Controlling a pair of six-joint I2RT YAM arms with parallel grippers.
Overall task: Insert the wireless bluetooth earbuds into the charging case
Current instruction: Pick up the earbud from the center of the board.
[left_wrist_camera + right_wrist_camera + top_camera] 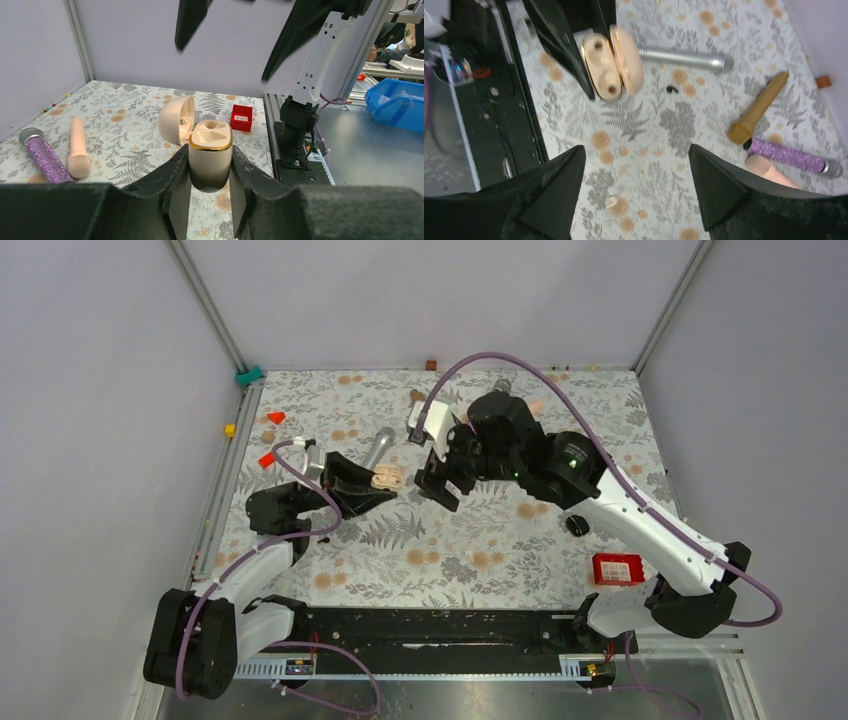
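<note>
The left hand [210, 176] is clamped on the cream charging case [211, 142], with one finger pressed to each side of its lower body, and holds it upright. The case's lid [176, 120] is swung open to one side. Both wells in the gold-rimmed top look empty. The right hand [635, 150] hangs over the floral surface [649, 130] near the case, its fingers spread wide with nothing between them. In the right wrist view, one tiny black earbud [672, 89] lies on the surface, apart from the case and just beside the silver microphone [686, 57]. A gold microphone [759, 107] and a purple glitter microphone [791, 156] lie farther off. A red box [617, 568] sits near the right arm's base.
</note>
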